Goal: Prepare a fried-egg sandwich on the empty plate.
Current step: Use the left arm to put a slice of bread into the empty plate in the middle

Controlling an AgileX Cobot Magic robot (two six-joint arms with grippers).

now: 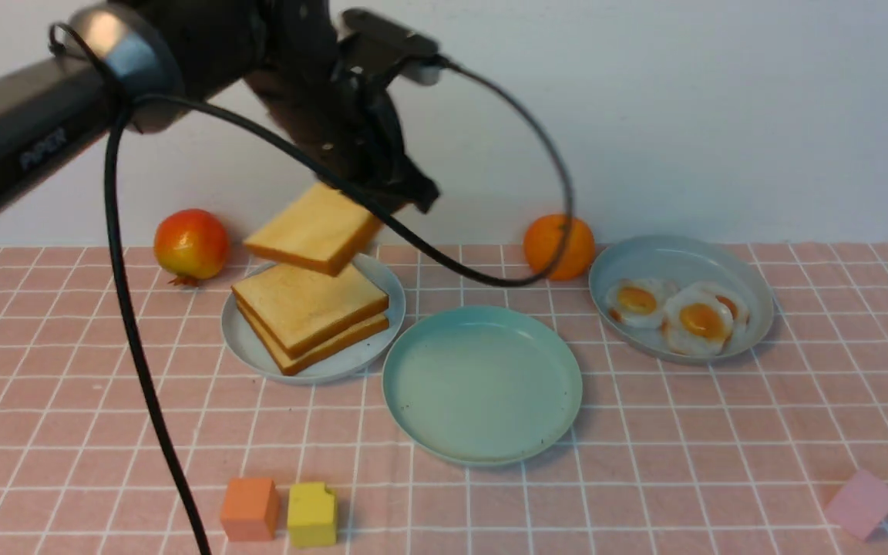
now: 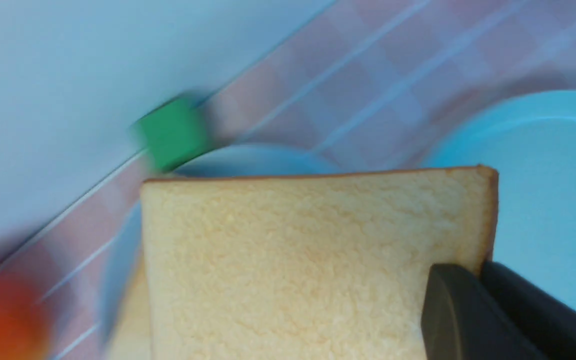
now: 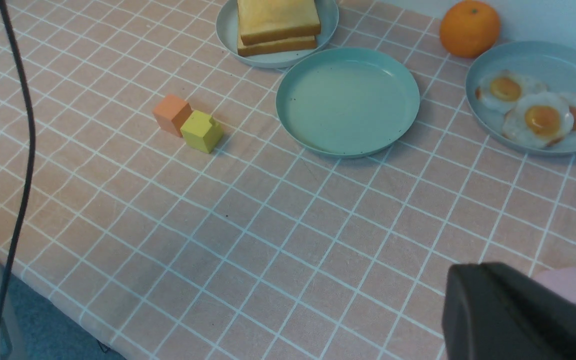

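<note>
Nearest: my right gripper hangs over the near right of the checked cloth beside a pink block, jaws closed together. An orange cube and a yellow block sit touching at the near left.

Centre: the empty plate lies flat on the cloth with its floor bare.

Beyond it, left: two stacked slices rest on a pale blue plate. My left gripper is clamped on one corner of a toast slice, which is held tilted in the air above that stack, clear of it.

Beyond, right: fried eggs overlap on a grey-blue plate.

Farthest, along the wall: a red-orange fruit at left, an orange between the two rear plates.
</note>
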